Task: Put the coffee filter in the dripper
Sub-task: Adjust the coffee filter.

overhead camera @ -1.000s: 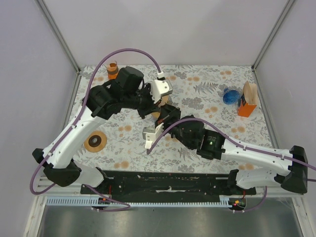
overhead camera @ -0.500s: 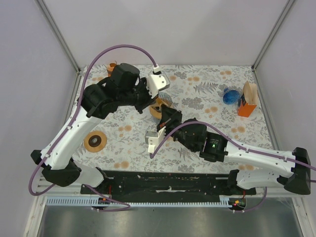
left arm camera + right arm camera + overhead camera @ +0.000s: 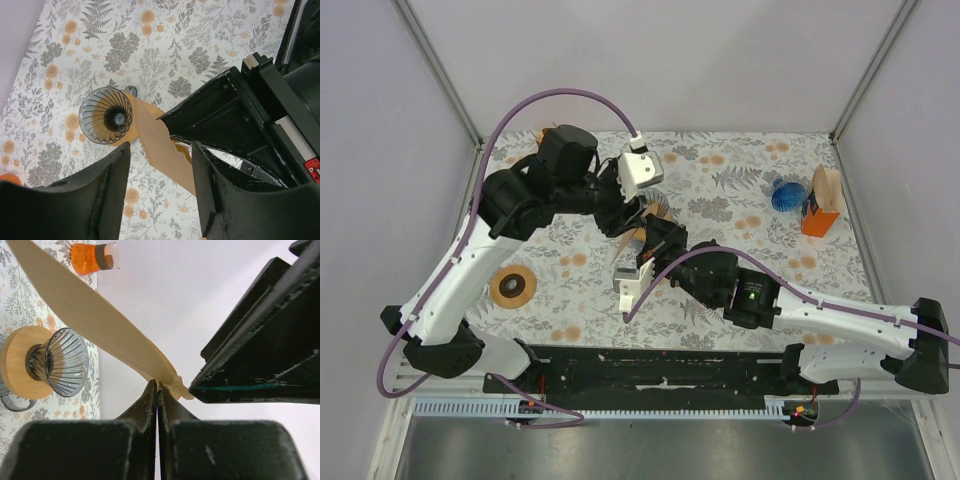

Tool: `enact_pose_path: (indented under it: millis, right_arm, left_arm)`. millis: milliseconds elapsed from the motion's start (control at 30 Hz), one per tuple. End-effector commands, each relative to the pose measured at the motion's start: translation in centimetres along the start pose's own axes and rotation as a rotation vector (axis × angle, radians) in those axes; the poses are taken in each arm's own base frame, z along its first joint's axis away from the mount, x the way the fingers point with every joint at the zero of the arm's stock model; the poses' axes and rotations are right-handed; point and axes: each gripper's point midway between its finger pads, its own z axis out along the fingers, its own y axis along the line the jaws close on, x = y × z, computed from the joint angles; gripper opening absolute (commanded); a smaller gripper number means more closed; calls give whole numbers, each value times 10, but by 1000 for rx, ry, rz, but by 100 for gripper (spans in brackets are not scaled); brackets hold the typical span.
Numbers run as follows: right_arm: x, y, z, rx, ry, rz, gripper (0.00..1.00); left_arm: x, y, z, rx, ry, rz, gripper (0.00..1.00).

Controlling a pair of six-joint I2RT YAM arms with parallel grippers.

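The glass dripper (image 3: 106,115) stands with its round wooden collar (image 3: 17,362) on a glass jug on the flowered cloth, and shows in the top view as the dripper (image 3: 655,208) between the two grippers. My right gripper (image 3: 158,386) is shut on one edge of the brown paper coffee filter (image 3: 95,315), held flat and slanting above and beside the dripper. My left gripper (image 3: 161,150) is open, its fingers on either side of the coffee filter (image 3: 160,145) with a gap on the left side. From above, both grippers (image 3: 628,215) (image 3: 655,232) crowd together at the dripper.
An orange-filled glass (image 3: 95,257) stands at the back left. A wooden ring (image 3: 513,286) lies left of centre. A blue object (image 3: 786,195) and an orange box (image 3: 823,205) stand at the right. Frame posts rise at the back corners.
My left gripper's jaws have gone from shut to open around the filter, and the left arm has risen slightly. The right gripper keeps its hold on the filter.
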Motion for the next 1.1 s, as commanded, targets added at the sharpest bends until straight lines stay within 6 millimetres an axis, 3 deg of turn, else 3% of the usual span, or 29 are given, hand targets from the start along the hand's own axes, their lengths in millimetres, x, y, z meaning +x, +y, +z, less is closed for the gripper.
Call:
enact_pose_path:
  millis: [0,167,267,367,533,833,967,1067]
  right_arm:
    - [-10,-18,-1,45,-42,-29,0]
    - [-12,-22,0,51,-44,-74,0]
    - [-13,-24,2,51,-45,-88,0]
    - [-16,-22,3,43,-55,-88,0]
    - [-15,-22,2,46,-46,-91,0]
    - [-11,-29,1,69,-15,-119,0]
    - [-13,-32,3,79,-20,-124,0]
    - [-13,-33,3,80,-19,-128,0]
  left_arm:
    - [-22,-1,-6,11,-71,8,61]
    - [-4,-2,4,-5,-6,18,62]
    - [-4,7,6,-62,6,15,61]
    - [-8,21,7,-142,15,24,54]
    - [-3,20,9,-150,33,31,40]
    - [3,3,12,-62,43,30,47]
    - [7,11,11,-102,65,53,43]
    - [14,9,11,-102,88,76,46]
